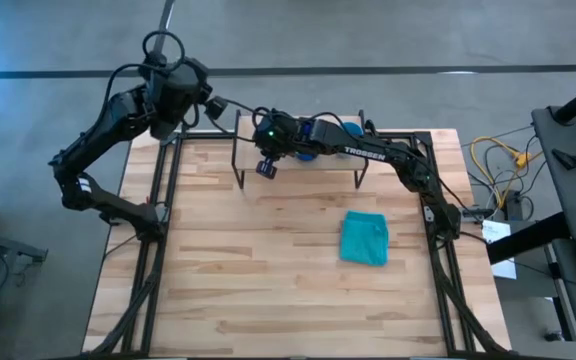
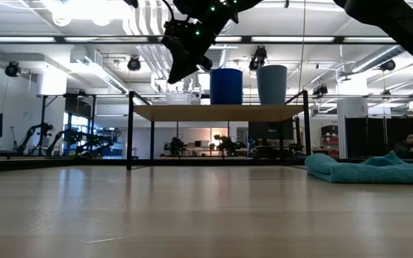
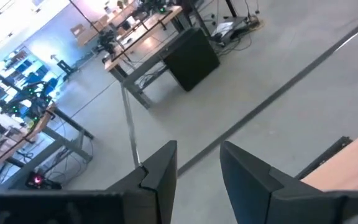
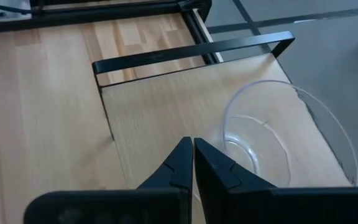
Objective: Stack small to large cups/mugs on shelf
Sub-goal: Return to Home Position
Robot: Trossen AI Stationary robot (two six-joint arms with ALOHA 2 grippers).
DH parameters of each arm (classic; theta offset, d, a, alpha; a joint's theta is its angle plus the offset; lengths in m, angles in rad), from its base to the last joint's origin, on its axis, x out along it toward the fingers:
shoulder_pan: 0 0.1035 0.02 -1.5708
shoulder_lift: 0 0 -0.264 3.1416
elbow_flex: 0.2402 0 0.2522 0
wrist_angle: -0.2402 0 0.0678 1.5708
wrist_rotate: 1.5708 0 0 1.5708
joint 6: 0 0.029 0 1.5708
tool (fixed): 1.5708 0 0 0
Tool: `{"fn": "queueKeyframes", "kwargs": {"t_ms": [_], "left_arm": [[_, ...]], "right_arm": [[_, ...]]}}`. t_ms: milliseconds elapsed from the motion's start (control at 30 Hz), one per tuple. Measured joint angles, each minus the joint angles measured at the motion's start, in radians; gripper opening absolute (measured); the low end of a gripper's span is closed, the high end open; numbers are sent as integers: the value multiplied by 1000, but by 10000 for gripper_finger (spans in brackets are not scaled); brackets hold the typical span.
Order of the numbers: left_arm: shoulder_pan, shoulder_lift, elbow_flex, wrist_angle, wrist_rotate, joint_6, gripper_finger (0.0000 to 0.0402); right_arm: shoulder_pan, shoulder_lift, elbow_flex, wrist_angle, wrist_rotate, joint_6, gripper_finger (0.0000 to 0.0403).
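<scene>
From above, the right gripper hangs over the left end of a light-wood shelf on black legs; the left gripper waits at the far left corner of the table. At table height, a clear transparent cup, a deep blue mug and a light blue handleless cup stand in a row on the shelf, the right gripper above the clear one. Wrist views: left fingers parted, empty; right fingers pressed together, empty, beside the clear cup.

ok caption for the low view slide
Clear cup, deep blue mug, light blue cup lined up on the shelf, shut right pincer above the clear one
</scene>
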Motion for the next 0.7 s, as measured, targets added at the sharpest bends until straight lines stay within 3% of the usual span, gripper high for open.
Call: {"fn": "queueKeyframes", "kwargs": {"t_ms": [133, 300, 500, 700], "left_arm": [[9, -14, 0, -19, -4, -1, 109], [10, -40, 0, -30, -2, -5, 109], [10, -72, 2, -22, 11, -9, 109], [11, -85, 0, -38, 70, -51, 109]], "right_arm": [[9, -1, 0, 0, -3, 18, 8], [43, -14, 24, -4, -79, 53, 9], [84, -14, 140, -31, -79, 38, 9], [112, -18, 143, -45, -79, 80, 9]]}}
